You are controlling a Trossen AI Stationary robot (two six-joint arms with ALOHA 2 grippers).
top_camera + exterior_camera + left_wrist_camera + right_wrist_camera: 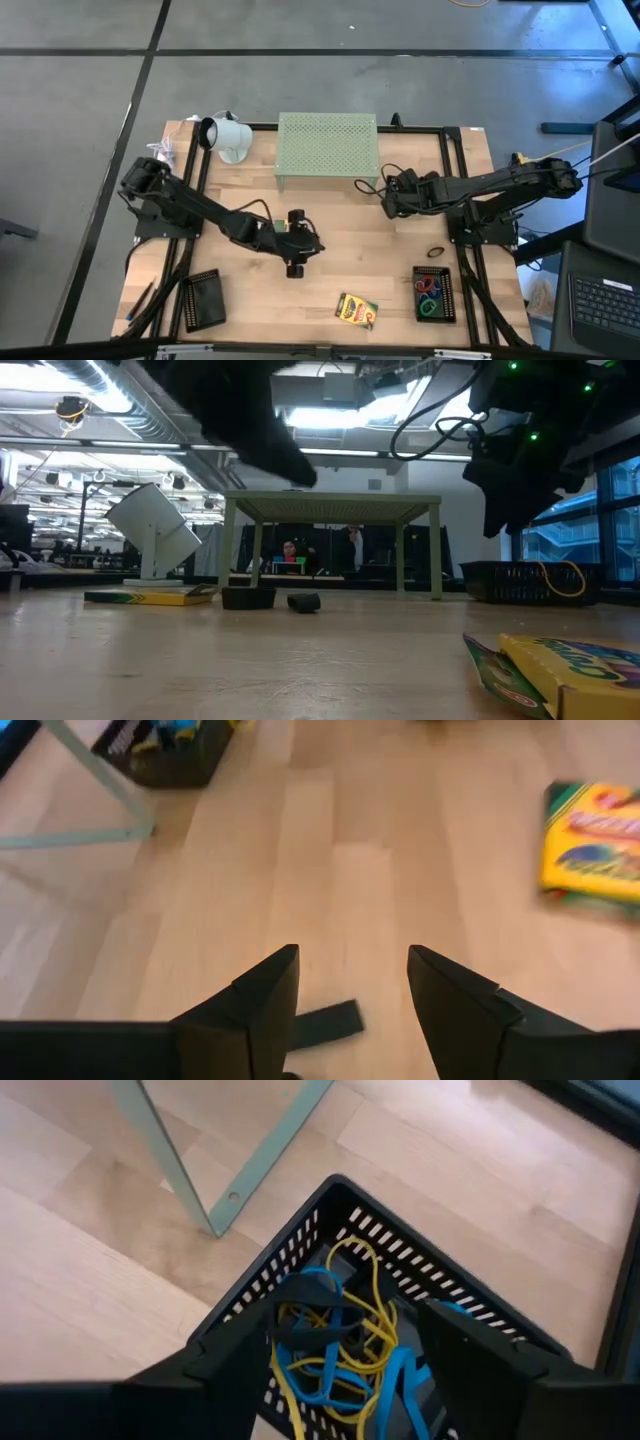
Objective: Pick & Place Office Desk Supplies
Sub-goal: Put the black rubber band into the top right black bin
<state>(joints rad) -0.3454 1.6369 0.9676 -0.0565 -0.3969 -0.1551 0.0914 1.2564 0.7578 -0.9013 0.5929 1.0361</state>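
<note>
My left gripper (295, 262) hangs open over the middle of the table. In the left wrist view (350, 1010) a small black strip (325, 1025) lies flat on the wood below its fingers. One crayon box (355, 310) lies near the near edge (595, 845). A second crayon box (150, 597) lies flat under my left forearm. Two small black pieces (248, 597) (305, 601) rest on the table. My right gripper (385, 195) is open above a black perforated basket (330, 1210) beside the stand's leg. The basket holds yellow, blue and dark bands (340, 1340).
The pale green perforated stand (327, 148) is at the far middle and the white lamp (225, 138) at the far left. A black tray with coloured bands (452, 300) sits near right, another black tray (203, 298) near left. A dark loop (436, 252) lies loose.
</note>
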